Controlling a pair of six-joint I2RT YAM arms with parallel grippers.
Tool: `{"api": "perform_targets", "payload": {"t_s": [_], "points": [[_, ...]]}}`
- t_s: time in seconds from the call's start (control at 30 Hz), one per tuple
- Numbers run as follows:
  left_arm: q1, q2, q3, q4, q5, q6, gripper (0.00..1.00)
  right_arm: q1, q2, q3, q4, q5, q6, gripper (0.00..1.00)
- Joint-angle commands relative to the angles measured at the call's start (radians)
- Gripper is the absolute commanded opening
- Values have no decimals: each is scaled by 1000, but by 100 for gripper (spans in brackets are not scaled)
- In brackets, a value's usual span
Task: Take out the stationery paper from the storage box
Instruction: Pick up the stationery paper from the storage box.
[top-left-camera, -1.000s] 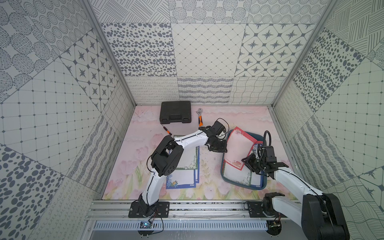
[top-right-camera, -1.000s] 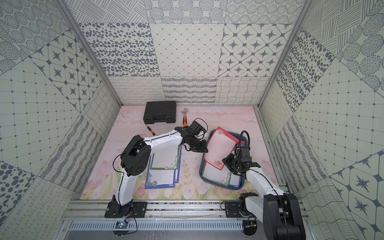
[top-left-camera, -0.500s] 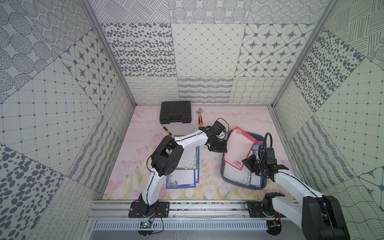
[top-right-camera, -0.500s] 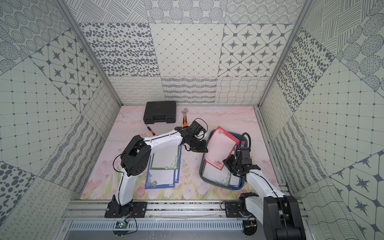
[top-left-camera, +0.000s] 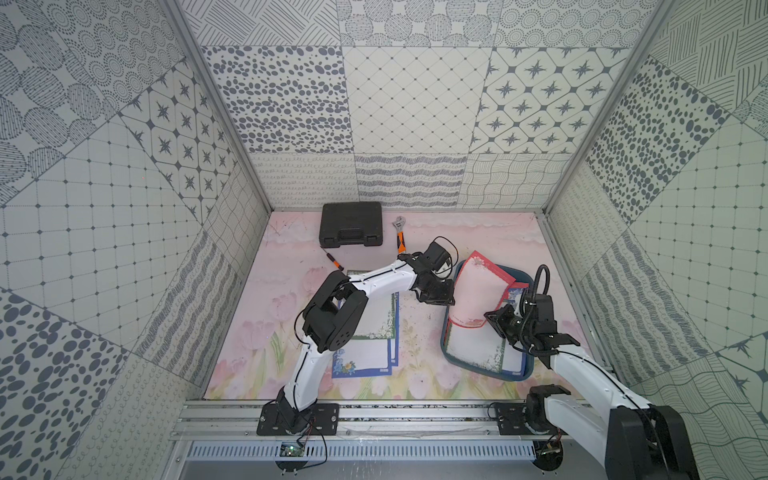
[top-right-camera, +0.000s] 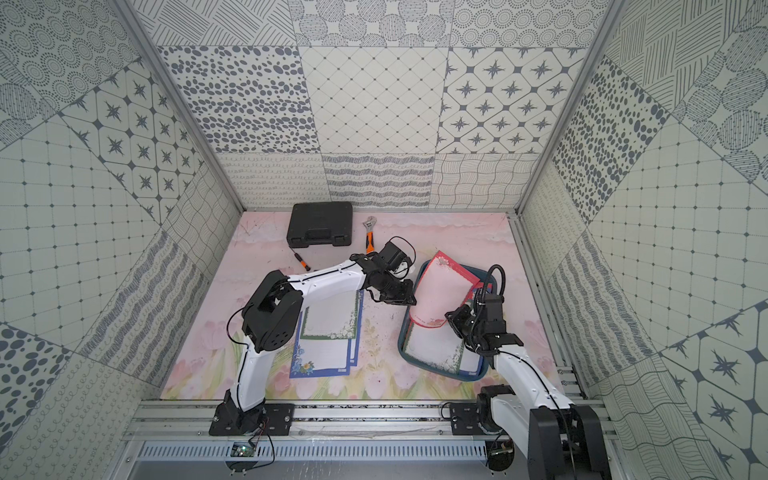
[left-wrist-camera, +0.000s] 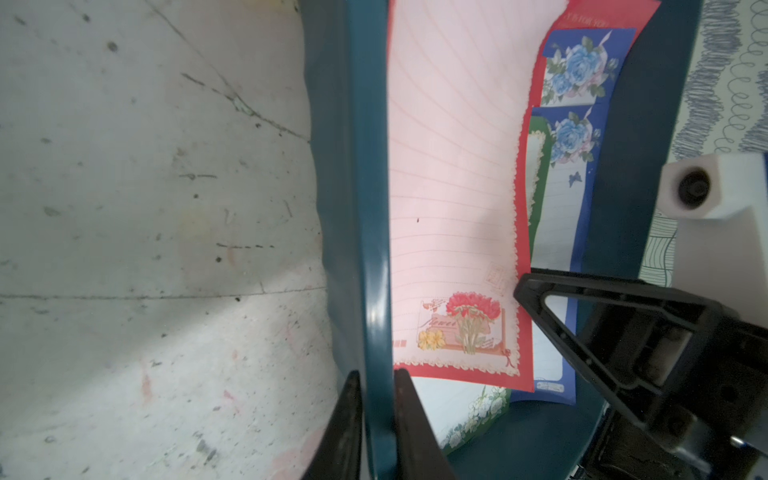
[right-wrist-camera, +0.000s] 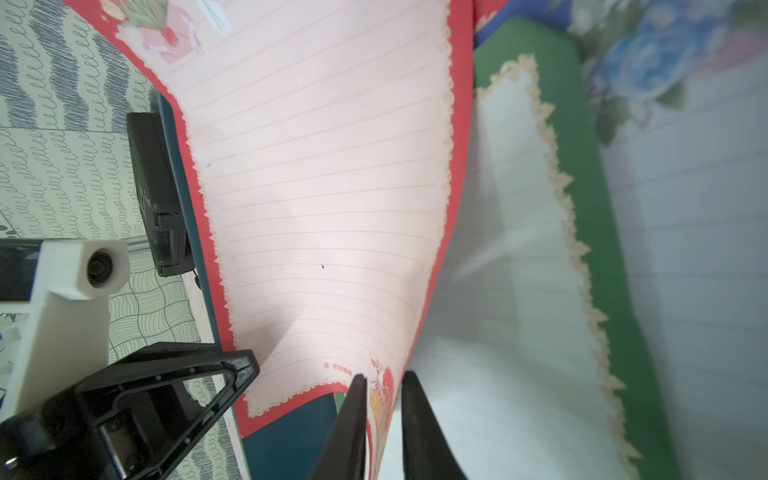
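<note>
Both are engaged: we see the left end effector (left-wrist-camera: 376, 374) clamped on the storage box (left-wrist-camera: 357, 208) wall. The right end effector (right-wrist-camera: 382, 376) stands narrowly apart astride the red-bordered stationery paper (right-wrist-camera: 324, 187), which curls up from the box; we cannot tell whether it grips.

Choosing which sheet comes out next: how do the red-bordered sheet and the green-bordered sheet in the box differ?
The red-bordered sheet curls upward, its far end rising past the storage box rim; the green-bordered sheet lies flat beneath it. The red sheet's near corner sits between the fingers of the right gripper; the green sheet is in neither gripper. Both are lined letter sheets.
</note>
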Motion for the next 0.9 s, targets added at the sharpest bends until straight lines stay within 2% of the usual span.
{"api": "perform_targets", "payload": {"t_s": [0.0, 0.23, 0.5, 0.7, 0.87], "points": [[-11, 15, 8, -41, 13, 8, 15, -1, -5, -14, 22, 18, 17, 21], [-12, 20, 17, -41, 18, -6, 16, -1, 27, -12, 25, 15, 18, 19], [-11, 10, 42, -43, 8, 0, 23, -3, 64, 25, 10, -5, -9, 9], [-12, -16, 45, -44, -25, 19, 33, -3, -19, 30, -77, 23, -30, 0], [-12, -60, 33, -35, -60, 42, 37, -3, -95, 74, -196, 62, -84, 0]]}}
